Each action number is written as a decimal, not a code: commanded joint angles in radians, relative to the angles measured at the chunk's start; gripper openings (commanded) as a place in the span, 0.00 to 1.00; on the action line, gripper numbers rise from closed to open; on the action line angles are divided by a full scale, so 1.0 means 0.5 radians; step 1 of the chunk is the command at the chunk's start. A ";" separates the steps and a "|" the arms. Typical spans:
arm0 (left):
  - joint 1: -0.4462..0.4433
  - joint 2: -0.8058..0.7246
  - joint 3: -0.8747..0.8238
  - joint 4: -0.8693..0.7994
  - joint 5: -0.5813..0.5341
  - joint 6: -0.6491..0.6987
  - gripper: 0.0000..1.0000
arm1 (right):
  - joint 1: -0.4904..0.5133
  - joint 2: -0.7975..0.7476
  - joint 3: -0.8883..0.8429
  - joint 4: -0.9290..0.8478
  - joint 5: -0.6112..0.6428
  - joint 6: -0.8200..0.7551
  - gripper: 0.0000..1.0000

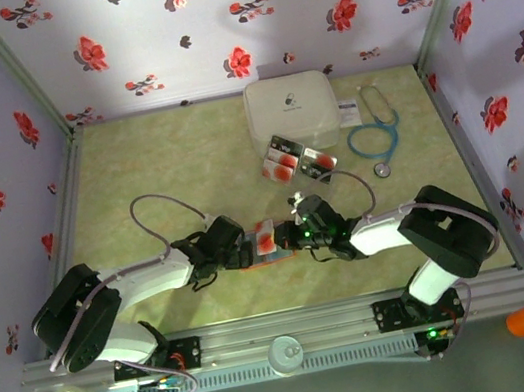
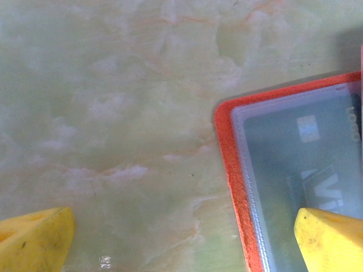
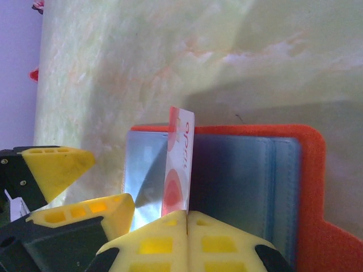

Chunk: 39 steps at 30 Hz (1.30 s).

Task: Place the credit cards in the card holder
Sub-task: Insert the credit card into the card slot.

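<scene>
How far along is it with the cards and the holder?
Early. Done: the card holder lies open. In hand: the right claw pinches one credit card upright over its sleeves; the left claw is open at its edge. Left: about three cards by the white case.

Lilac floral walls; green marbled tabletop; aluminium front rail.

Robot test cell, lab-type setting: a marbled green worktop is enclosed left, right and far by floral-print panels. A slotted aluminium rail runs along the near edge.
</scene>
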 commanded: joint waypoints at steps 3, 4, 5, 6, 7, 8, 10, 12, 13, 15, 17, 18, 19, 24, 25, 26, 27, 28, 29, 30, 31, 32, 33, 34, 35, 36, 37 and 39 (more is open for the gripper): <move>-0.018 0.002 -0.015 -0.052 -0.047 -0.014 1.00 | 0.023 -0.012 -0.033 -0.031 -0.012 0.018 0.00; -0.018 0.005 -0.015 -0.051 -0.048 -0.015 1.00 | 0.025 -0.005 -0.028 -0.029 -0.016 0.019 0.00; -0.020 0.005 -0.015 -0.051 -0.047 -0.014 1.00 | 0.028 0.003 -0.022 -0.030 -0.020 0.018 0.00; -0.019 0.006 -0.013 -0.052 -0.048 -0.016 1.00 | 0.032 0.011 -0.016 -0.028 -0.021 0.020 0.00; -0.018 0.005 -0.014 -0.049 -0.048 -0.016 1.00 | 0.037 0.019 -0.010 -0.022 -0.024 0.021 0.00; -0.019 0.006 -0.015 -0.052 -0.048 -0.015 1.00 | 0.041 0.030 -0.002 -0.019 -0.023 0.022 0.00; -0.018 0.006 -0.015 -0.050 -0.047 -0.017 1.00 | 0.050 0.047 0.011 -0.016 -0.029 0.025 0.00; -0.018 0.002 -0.015 -0.052 -0.048 -0.017 1.00 | 0.054 0.056 0.018 -0.014 -0.029 0.025 0.00; -0.018 0.003 -0.017 -0.052 -0.048 -0.016 1.00 | 0.057 0.053 0.017 -0.016 -0.028 0.025 0.00; -0.018 0.003 -0.015 -0.050 -0.047 -0.016 1.00 | 0.056 0.044 0.005 -0.028 -0.016 0.024 0.00; -0.018 0.005 -0.015 -0.046 -0.047 -0.016 1.00 | 0.055 0.022 -0.002 -0.044 -0.004 0.024 0.00; -0.020 0.005 -0.016 -0.049 -0.046 -0.015 1.00 | 0.055 0.012 -0.007 -0.059 -0.002 0.024 0.00; -0.018 0.004 -0.015 -0.047 -0.048 -0.012 1.00 | 0.055 0.004 -0.008 -0.074 -0.002 0.020 0.00; -0.020 0.008 -0.017 -0.043 -0.048 -0.015 1.00 | 0.057 -0.031 -0.014 -0.161 -0.002 0.008 0.00; -0.018 0.009 -0.018 -0.039 -0.048 -0.017 1.00 | 0.057 -0.035 -0.014 -0.176 -0.003 0.003 0.00; -0.019 0.009 -0.019 -0.039 -0.048 -0.016 1.00 | 0.056 -0.034 -0.014 -0.187 -0.007 0.000 0.00; -0.019 0.009 -0.020 -0.039 -0.048 -0.017 1.00 | 0.057 -0.035 -0.014 -0.196 -0.009 0.000 0.00; -0.019 0.009 -0.017 -0.039 -0.048 -0.016 1.00 | 0.056 -0.038 -0.014 -0.207 -0.014 -0.003 0.00; -0.018 0.009 -0.016 -0.039 -0.048 -0.017 1.00 | 0.057 -0.039 -0.014 -0.217 -0.017 -0.004 0.00; -0.018 0.009 -0.015 -0.040 -0.048 -0.016 1.00 | 0.057 -0.040 -0.013 -0.226 -0.020 -0.003 0.00; -0.018 0.009 -0.015 -0.040 -0.048 -0.015 1.00 | 0.056 -0.042 -0.012 -0.239 -0.019 -0.006 0.00; -0.020 0.009 -0.017 -0.038 -0.048 -0.012 1.00 | 0.057 -0.048 -0.014 -0.247 -0.020 -0.009 0.00; -0.018 0.009 -0.017 -0.040 -0.048 -0.012 1.00 | 0.056 -0.049 -0.011 -0.256 -0.021 -0.010 0.00; -0.021 0.008 -0.015 -0.040 -0.048 -0.014 1.00 | 0.057 -0.054 -0.010 -0.267 -0.020 -0.011 0.00; -0.018 0.009 -0.015 -0.039 -0.050 -0.013 1.00 | 0.057 -0.060 -0.010 -0.277 -0.021 -0.011 0.00; -0.019 0.009 -0.015 -0.040 -0.050 -0.014 1.00 | 0.057 -0.063 -0.005 -0.288 -0.023 -0.012 0.00; -0.019 0.009 -0.019 -0.037 -0.050 -0.017 1.00 | 0.057 -0.062 0.001 -0.300 -0.023 -0.014 0.00; -0.018 0.009 -0.018 -0.037 -0.050 -0.015 1.00 | 0.057 -0.054 0.017 -0.329 -0.034 -0.021 0.00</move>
